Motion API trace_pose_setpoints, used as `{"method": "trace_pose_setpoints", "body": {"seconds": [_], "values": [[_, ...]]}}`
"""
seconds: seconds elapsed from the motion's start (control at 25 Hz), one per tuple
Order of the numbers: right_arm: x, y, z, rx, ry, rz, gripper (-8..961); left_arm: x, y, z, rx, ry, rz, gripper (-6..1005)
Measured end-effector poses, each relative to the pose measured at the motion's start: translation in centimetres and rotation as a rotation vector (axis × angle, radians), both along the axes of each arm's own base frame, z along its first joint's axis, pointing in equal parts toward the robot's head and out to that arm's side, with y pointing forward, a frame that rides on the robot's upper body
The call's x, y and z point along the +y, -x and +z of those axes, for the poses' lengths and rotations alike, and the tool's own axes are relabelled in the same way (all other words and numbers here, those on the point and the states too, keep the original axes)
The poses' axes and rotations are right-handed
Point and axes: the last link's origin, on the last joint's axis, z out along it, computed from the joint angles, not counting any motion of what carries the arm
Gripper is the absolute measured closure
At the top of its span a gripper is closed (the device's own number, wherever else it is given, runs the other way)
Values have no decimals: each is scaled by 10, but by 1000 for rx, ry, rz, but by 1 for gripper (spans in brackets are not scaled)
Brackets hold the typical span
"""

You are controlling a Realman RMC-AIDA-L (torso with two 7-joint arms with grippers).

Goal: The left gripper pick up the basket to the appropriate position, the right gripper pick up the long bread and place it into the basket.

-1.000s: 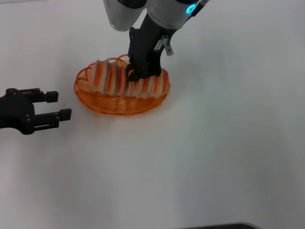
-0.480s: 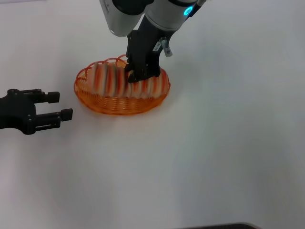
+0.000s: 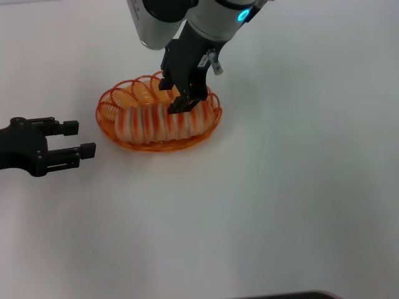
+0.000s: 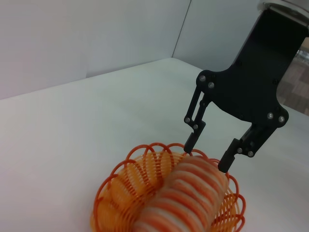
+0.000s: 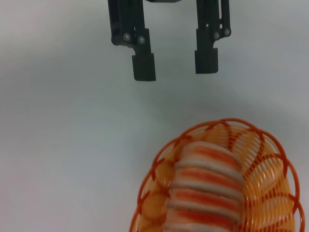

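Lying lengthwise in the orange wire basket (image 3: pixel 111 104), the long bread (image 3: pixel 159 121) rests along the side of the basket nearer the robot, its striped top rising above the scalloped rim, while the far side of the basket shows bare wire. The right gripper (image 3: pixel 175 97) hangs over the loaf's right end, pointing down from its silver-white wrist; its two fingers are spread, one at the far edge of the loaf and one on its near side, and the left wrist view shows both fingertips (image 4: pixel 191 141) just at the bread's upper surface without squeezing it, so the loaf is released. The left gripper (image 3: pixel 83 138) sits low on the white table (image 3: pixel 299 187) to the left of the basket, clear of it, its fingers parted and holding nothing.
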Motion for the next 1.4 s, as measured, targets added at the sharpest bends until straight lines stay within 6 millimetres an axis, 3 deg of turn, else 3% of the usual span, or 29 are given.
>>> {"method": "trace_pose_setpoints", "body": {"seconds": [0.24, 0.52, 0.6, 0.64, 0.68, 0.76, 0.96, 1.0, 1.16, 1.4], "values": [[1, 4, 5, 83, -9, -24, 478, -1, 1, 0, -2, -1, 6, 358], [4, -5, 37, 420, -118, -122, 452, -1, 6, 5, -6, -35, 18, 357], [2, -19, 47, 545, -136, -183, 445, -1, 8, 8, -6, -54, 21, 357], [-1, -37, 56, 664, -161, -238, 441, -1, 8, 8, -6, -54, 21, 357], [-1, -37, 56, 664, -161, -238, 437, -1, 9, 10, -9, -68, 25, 357], [-6, -59, 64, 768, -193, -276, 430, -1, 12, 14, -16, -94, 32, 357], [-36, -115, 75, 967, -264, -365, 411, 0, 13, 18, -24, -124, 34, 358], [-36, -115, 75, 967, -264, -365, 407, 0, 13, 18, -24, -124, 34, 358], [-71, -164, 69, 1066, -311, -446, 392, 0, 13, 19, -56, -159, 22, 358], [-99, -200, 58, 1102, -361, -488, 380, -13, 22, 15, -117, -216, 1, 356]]}}
